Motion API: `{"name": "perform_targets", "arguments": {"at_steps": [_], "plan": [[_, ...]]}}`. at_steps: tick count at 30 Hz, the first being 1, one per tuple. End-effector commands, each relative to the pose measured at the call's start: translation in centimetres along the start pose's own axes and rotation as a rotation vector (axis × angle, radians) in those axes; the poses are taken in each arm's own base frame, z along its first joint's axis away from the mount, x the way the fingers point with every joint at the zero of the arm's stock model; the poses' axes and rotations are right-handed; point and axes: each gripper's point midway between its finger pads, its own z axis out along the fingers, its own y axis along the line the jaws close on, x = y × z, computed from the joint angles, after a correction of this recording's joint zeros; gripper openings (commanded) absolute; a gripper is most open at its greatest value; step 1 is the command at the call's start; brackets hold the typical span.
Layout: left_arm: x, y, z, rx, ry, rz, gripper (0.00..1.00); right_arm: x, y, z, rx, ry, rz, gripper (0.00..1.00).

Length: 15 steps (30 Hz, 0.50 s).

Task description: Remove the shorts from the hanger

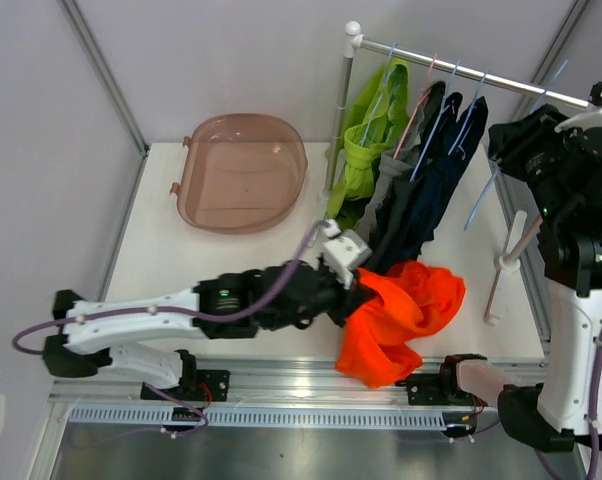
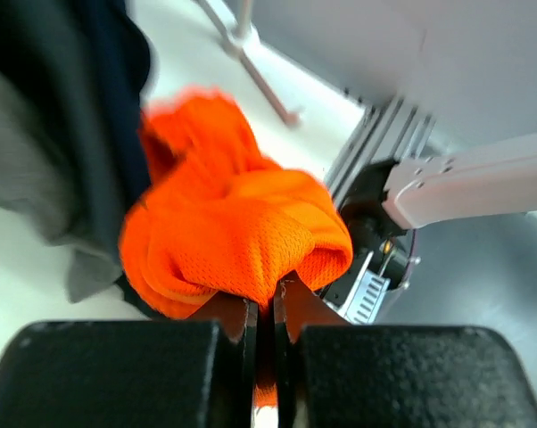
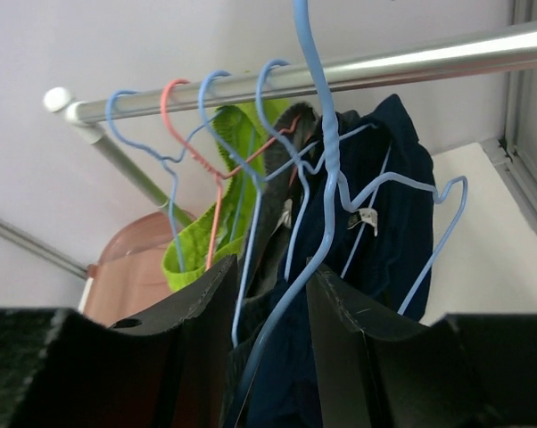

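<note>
The bright orange shorts [image 1: 406, 305] hang bunched above the table's front edge, off any hanger. My left gripper [image 1: 353, 300] is shut on a fold of them, which also shows in the left wrist view [image 2: 233, 232] above the gripper [image 2: 266, 299]. The lime green [image 1: 376, 130], grey [image 1: 393, 195] and navy shorts [image 1: 436, 180] hang on hangers from the rod [image 1: 461, 65]. My right gripper [image 1: 511, 145] is raised by the rod. It holds an empty blue hanger [image 3: 326, 178] off the rod, the wire wedged across the gripper [image 3: 273, 267].
A pink translucent tub [image 1: 243, 172] sits at the back left of the table. The rack's left post [image 1: 341, 120] stands beside it. The rack's right foot [image 1: 506, 265] stands near the right edge. A metal rail [image 1: 281, 385] runs along the front.
</note>
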Motion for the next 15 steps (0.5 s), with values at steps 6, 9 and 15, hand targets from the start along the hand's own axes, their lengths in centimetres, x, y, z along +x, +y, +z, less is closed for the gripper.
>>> {"name": "perform_targets", "arguments": {"at_steps": [6, 9, 15], "plan": [[-1.9, 5.6, -7.9, -0.156, -0.114, -0.055, 0.00, -4.5, -2.7, 3.9, 0.118, -0.169, -0.073, 0.00], [-1.4, 6.6, -9.1, -0.183, -0.115, -0.075, 0.00, -4.5, -4.3, 5.5, 0.176, -0.169, -0.089, 0.00], [-1.1, 8.0, -11.3, -0.222, -0.120, -0.103, 0.00, -2.5, -7.1, 8.5, 0.186, -0.134, -0.039, 0.00]]}}
